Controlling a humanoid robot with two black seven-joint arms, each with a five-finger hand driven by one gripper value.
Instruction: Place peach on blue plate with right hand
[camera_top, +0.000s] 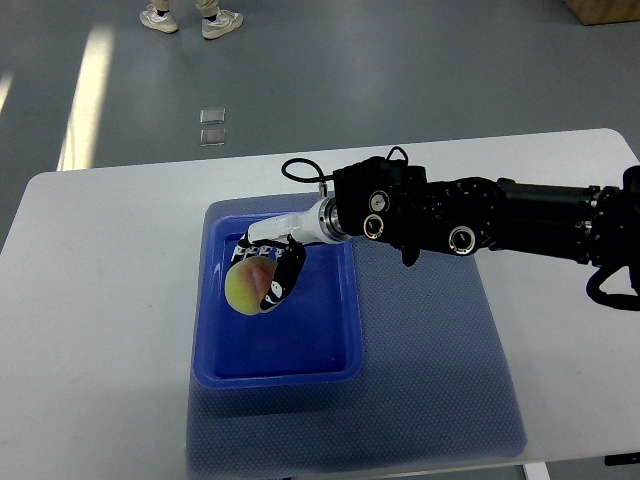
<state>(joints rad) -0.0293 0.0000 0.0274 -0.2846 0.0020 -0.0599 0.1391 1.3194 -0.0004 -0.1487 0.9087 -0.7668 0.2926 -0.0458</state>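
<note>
1. Blue mesh matting (440, 400) is lying along the near edge of the white desk (100, 330), spreading under and to the right of the blue plate (345, 330).
2. The plate, a rectangular tray with raised walls, is sitting on the left part of the matting, its floor showing bare towards the near side.
3. The peach (245, 285), yellow with a red blush, is sitting inside the plate's far left area, just over or on the floor; contact with the floor is not clear.
4. The right hand (268, 270) is gripping the peach, with black-tipped fingers (283, 280) curling around its right side and white fingers over its top.
5. The black right arm (480, 225) is reaching in from the right edge across the desk, a black cable (300, 172) looping above the wrist.
6. Beyond the desk, two small clear squares (212, 125) are lying on the grey floor (400, 70).
7. At the far edge, a person's pale shoes (190, 20) are standing on the floor.
</note>
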